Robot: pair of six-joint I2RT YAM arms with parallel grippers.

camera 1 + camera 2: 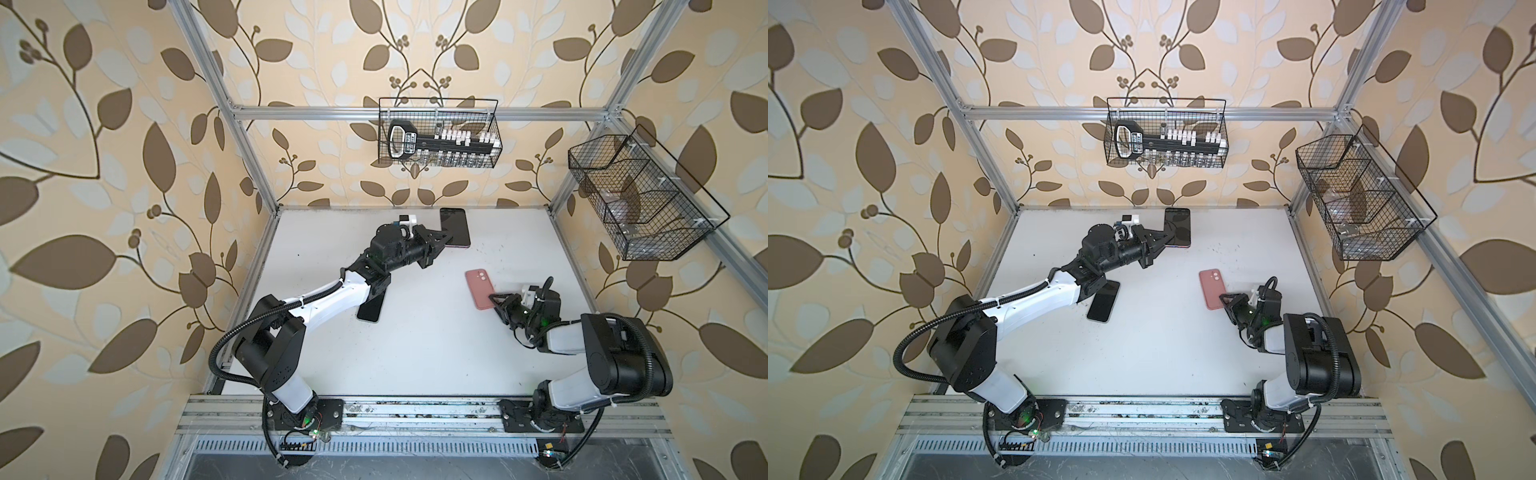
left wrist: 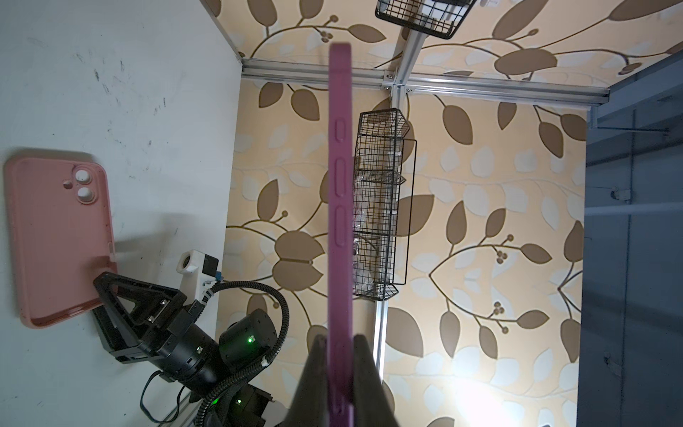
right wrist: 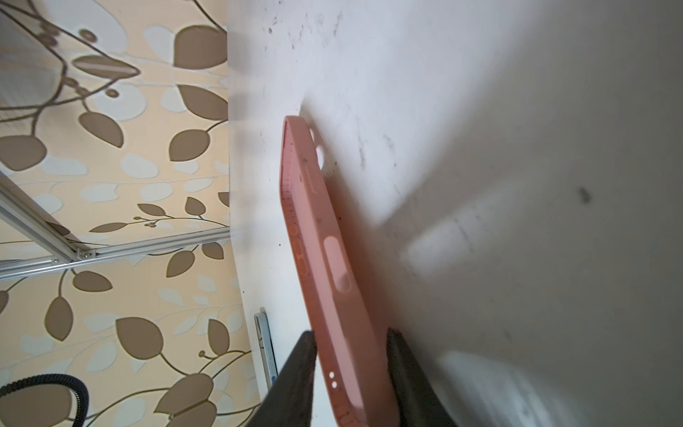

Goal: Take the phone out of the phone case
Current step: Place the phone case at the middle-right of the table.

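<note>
Left hand (image 1: 445, 239) around purple-framed phone (image 1: 455, 225); pink case (image 1: 478, 289) empty.

At the far edge of the table (image 1: 415, 365), about midway across, the uncased phone (image 1: 455, 226) is held clear of the surface. The left gripper (image 1: 444, 240) is clamped on its near left corner. Nearer and to the right, the empty phone case (image 1: 480, 291) lies on the table, with the right gripper (image 1: 496, 300) astride its near end. Left of centre, a bare phone (image 1: 370, 309) lies partly under the left arm (image 1: 332, 295) (only its near end shows). Behind the table, the rear wire basket (image 1: 449, 161) hangs on the back rail with a tool set (image 1: 440, 140) in it. The side wire basket (image 1: 665, 232) hangs on the right wall.
</note>
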